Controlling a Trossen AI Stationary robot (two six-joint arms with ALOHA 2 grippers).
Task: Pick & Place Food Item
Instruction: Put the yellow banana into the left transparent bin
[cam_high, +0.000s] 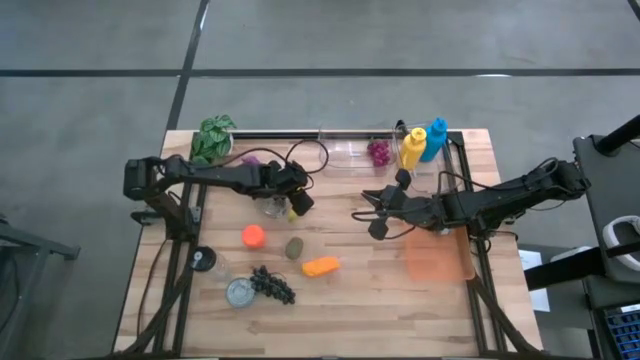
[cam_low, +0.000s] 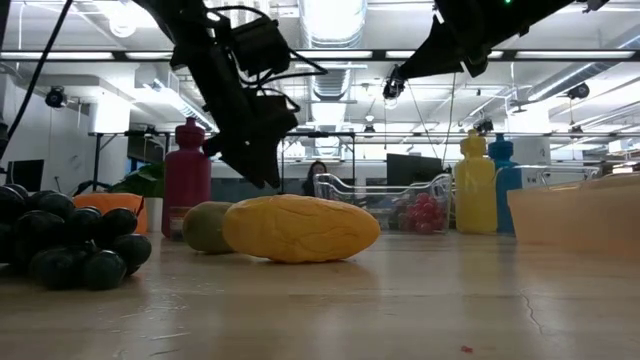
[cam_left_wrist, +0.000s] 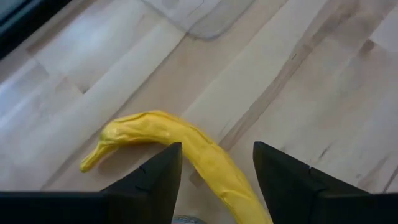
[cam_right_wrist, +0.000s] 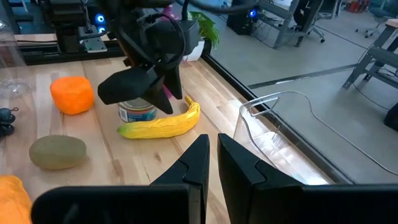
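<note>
Curved yellow banana (cam_left_wrist: 186, 146) between left gripper (cam_left_wrist: 214, 165) open jaws, untouched; right gripper (cam_right_wrist: 212, 155) jaws shut, empty

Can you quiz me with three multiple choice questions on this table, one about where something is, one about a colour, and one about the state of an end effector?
1. Where is the left end effector?
A. Over the banana
B. Over the grapes
C. Parked off the table

2. What colour is the bottle standing beside the yellow bottle?
A. Green
B. Blue
C. White

3. How does the right end effector stand?
A. Open wide
B. Shut on the kiwi
C. Shut, holding nothing

Answers:
1. A, since the left wrist view shows its fingers on either side of the banana.
2. B, as the high view shows a blue bottle next to the yellow one at the table's far edge.
3. C, because the right wrist view shows its fingers nearly together with nothing between them.
</note>
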